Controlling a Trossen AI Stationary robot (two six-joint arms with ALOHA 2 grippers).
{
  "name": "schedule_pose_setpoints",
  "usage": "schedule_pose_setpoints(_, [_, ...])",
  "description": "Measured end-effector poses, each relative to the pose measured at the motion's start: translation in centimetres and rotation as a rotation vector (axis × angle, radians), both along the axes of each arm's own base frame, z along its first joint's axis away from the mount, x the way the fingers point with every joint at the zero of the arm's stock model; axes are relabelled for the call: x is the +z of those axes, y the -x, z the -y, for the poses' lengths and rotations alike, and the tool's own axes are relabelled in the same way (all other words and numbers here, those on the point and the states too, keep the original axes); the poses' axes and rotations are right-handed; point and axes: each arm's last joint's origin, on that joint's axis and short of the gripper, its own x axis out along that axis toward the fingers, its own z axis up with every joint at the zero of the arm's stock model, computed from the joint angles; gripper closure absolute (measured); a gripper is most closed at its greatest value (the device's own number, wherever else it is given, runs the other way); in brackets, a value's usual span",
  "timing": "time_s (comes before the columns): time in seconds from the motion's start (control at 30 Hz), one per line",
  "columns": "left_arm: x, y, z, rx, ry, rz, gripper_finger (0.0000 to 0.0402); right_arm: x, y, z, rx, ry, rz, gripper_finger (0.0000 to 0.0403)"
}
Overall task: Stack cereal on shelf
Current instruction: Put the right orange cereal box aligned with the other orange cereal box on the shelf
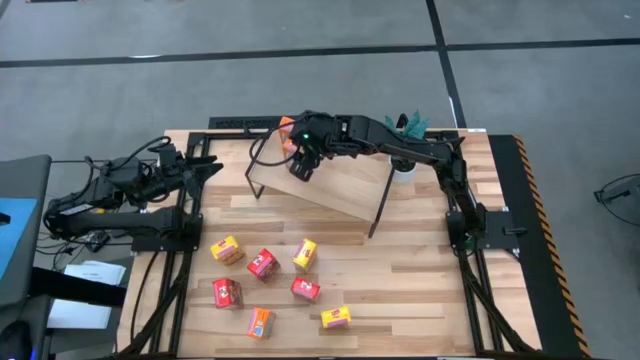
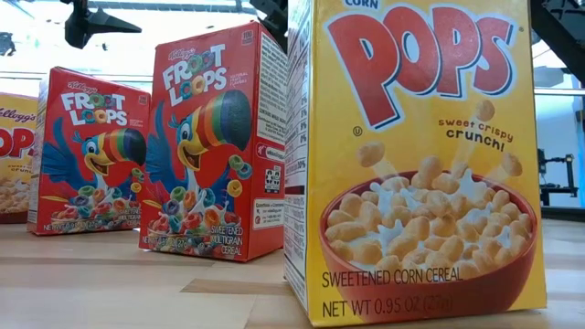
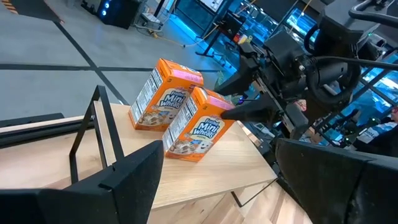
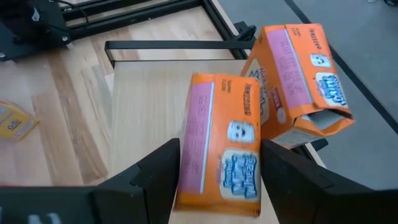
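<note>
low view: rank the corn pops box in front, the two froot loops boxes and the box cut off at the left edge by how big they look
1. Corn Pops box, though it stands nearest the camera.
2. Nearer Froot Loops box.
3. Farther Froot Loops box.
4. Yellow box at the left edge, cropped, so its rank is unsure.

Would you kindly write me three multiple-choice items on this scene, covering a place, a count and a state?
1. Where do two of the orange boxes stand?
A. on the shelf
B. on the floor
C. among the tabletop boxes

2. How many boxes lie on the tabletop in front of the shelf?
A. three
B. seven
C. twelve

3. What is the right pincer doing?
A. resting beside the table
B. holding a yellow box
C. straddling an orange box

Answers: 1 A, two orange boxes stand on the shelf. 2 B, the high view shows seven tabletop boxes. 3 C, the right pincer has its fingers either side of the nearer orange box.
</note>
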Motion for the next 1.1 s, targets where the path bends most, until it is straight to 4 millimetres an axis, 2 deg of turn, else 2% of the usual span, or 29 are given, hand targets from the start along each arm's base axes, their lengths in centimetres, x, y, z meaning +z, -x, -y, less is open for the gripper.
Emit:
schedule_pose_setpoints(0.2, [0.0,0.0,0.0,-0.001,-0.012,-0.008,0.0101,0.2,0.1,-0.1,0.024,0.012,-0.005,0.0152])
schedule_pose_setpoints(0.4, [0.0,0.0,0.0,-0.001,-0.022,-0.015,0.0101,1.6,0.7,-0.5,0.038,0.022,0.01,0.0135])
schedule_pose_setpoints(0.53, [0.0,0.0,0.0,-0.001,-0.022,-0.015,0.0101,1.7,0.8,-0.9,0.048,0.027,0.006,0.0127])
schedule_pose_setpoints(0.63, [0.0,0.0,0.0,-0.005,-0.022,-0.015,0.0101,3.3,1.7,-1.4,0.025,0.03,0.056,0.0126])
schedule_pose_setpoints(0.77, [0.0,0.0,0.0,-0.009,-0.022,-0.016,0.0101,6.4,4.5,-2.2,-0.011,0.051,0.101,0.0126])
schedule_pose_setpoints(0.83, [0.0,0.0,0.0,-0.009,-0.022,-0.017,0.0101,7.2,6.0,-2.8,-0.033,0.07,0.069,0.0127])
schedule_pose_setpoints(0.93, [0.0,0.0,0.0,-0.009,-0.022,-0.019,0.0101,8.4,7.4,-4.1,-0.044,0.106,0.072,0.0142])
schedule_pose_setpoints(1.0, [0.0,0.0,0.0,-0.009,-0.022,-0.018,0.0101,8.5,8.0,-5.2,-0.055,0.144,0.055,0.0166])
schedule_pose_setpoints(1.1, [-0.1,0.0,0.0,-0.009,-0.022,-0.023,0.0101,7.2,8.4,-6.4,-0.052,0.155,0.025,0.0212])
